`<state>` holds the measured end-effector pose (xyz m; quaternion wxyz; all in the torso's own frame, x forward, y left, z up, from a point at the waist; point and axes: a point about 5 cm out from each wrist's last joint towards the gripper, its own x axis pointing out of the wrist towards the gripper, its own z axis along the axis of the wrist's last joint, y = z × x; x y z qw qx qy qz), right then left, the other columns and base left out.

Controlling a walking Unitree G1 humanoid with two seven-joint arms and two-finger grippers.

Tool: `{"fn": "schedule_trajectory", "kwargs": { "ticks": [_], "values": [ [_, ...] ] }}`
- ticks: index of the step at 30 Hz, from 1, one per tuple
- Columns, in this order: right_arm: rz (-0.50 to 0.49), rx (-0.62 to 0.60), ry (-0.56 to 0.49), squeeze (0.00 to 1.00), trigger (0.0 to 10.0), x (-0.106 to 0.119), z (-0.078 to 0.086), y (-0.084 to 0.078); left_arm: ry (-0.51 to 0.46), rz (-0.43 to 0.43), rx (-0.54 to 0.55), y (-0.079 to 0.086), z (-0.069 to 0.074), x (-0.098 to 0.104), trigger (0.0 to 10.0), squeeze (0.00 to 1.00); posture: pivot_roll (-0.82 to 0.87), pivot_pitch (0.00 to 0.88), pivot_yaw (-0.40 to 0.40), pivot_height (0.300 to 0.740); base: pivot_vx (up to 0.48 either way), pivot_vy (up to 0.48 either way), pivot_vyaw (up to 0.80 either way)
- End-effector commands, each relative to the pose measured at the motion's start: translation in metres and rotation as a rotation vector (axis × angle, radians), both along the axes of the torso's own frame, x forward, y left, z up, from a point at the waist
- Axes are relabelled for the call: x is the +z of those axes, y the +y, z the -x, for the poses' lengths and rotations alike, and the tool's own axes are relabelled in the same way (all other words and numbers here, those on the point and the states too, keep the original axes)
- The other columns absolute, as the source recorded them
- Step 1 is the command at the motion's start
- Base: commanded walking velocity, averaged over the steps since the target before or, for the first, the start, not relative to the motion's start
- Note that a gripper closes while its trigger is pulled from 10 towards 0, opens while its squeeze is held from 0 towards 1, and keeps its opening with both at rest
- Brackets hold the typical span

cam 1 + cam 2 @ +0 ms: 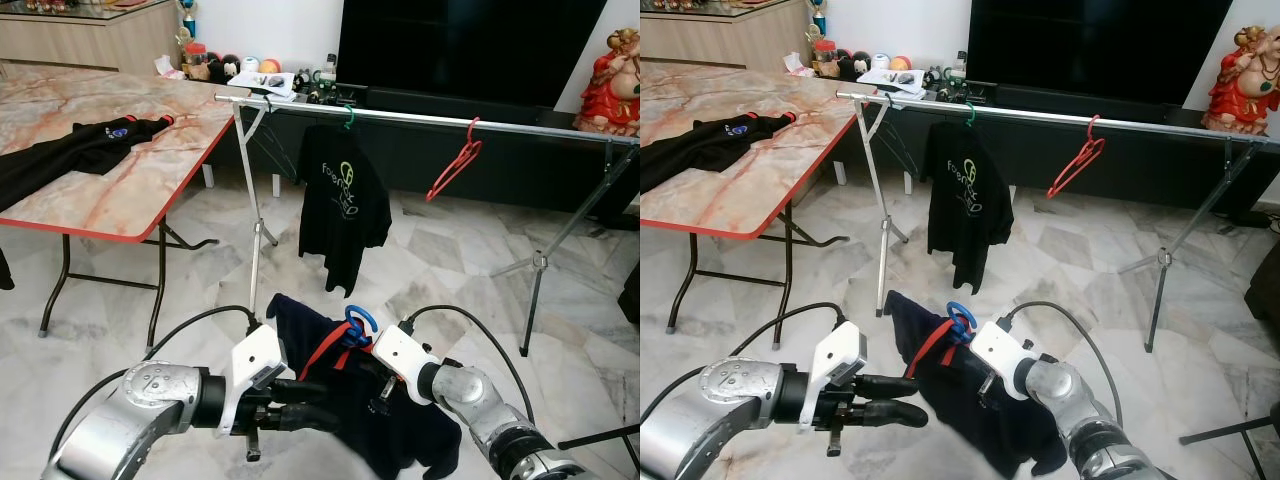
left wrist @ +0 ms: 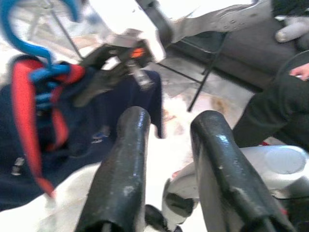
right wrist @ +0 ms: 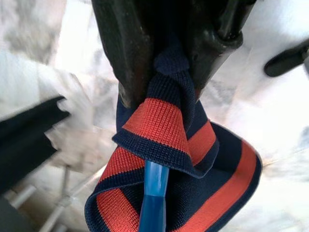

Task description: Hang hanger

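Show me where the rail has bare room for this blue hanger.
Widest free stretch on the rail: right of the red hanger, up to the far stand. A shorter gap lies between the red hanger and the hung black shirt. Left of that shirt is tight against the table. The right claw grips the navy shirt's collar on the blue hanger.

Blue hanger [image 1: 360,322] body hidden inside navy shirt [image 1: 385,410]; shirt's lower hem cut off.

Blue hanger [image 1: 359,322] (navy shirt [image 1: 390,410] on it) held low.
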<state>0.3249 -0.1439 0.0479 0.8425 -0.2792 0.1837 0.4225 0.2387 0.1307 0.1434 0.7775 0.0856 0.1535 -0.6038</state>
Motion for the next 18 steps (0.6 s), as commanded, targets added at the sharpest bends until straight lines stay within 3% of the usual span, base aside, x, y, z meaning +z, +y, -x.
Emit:
{"fn": "schedule_trajectory", "kwargs": {
  "ticks": [1,5,7,12,17,18],
  "values": [
    [0.015,0.068,-0.036,0.00,0.0,0.011,-0.004,-0.003,-0.033,-0.026,0.038,0.009,-0.004,0.003,10.0,1.00,0.18,0.043,-0.069,0.740,0.000,0.000,0.00],
    [0.057,0.210,0.021,0.00,0.0,0.011,0.004,-0.012,-0.039,-0.077,0.046,0.019,-0.004,0.001,10.0,1.00,0.19,0.040,-0.072,0.740,0.000,0.000,0.00],
    [0.117,0.310,0.070,0.00,0.0,0.010,0.010,-0.021,-0.051,-0.155,0.052,0.025,-0.007,-0.005,10.0,1.00,0.19,0.036,-0.081,0.740,0.000,0.000,0.00],
    [0.055,0.381,0.116,0.00,0.0,0.021,0.009,-0.023,-0.070,-0.212,0.069,0.027,-0.014,-0.014,10.0,1.00,0.19,0.029,-0.082,0.740,0.000,0.000,0.00],
    [-0.021,0.481,0.097,0.00,0.0,0.037,0.005,-0.012,-0.125,-0.294,0.094,0.023,-0.028,-0.027,10.0,0.99,0.19,0.015,-0.077,0.740,0.000,0.000,0.00],
    [-0.030,0.496,0.098,0.00,0.0,0.038,0.005,-0.010,-0.123,-0.292,0.093,0.022,-0.029,-0.028,10.0,0.75,0.19,0.015,-0.077,0.740,0.000,0.000,0.00]
  ]
}}
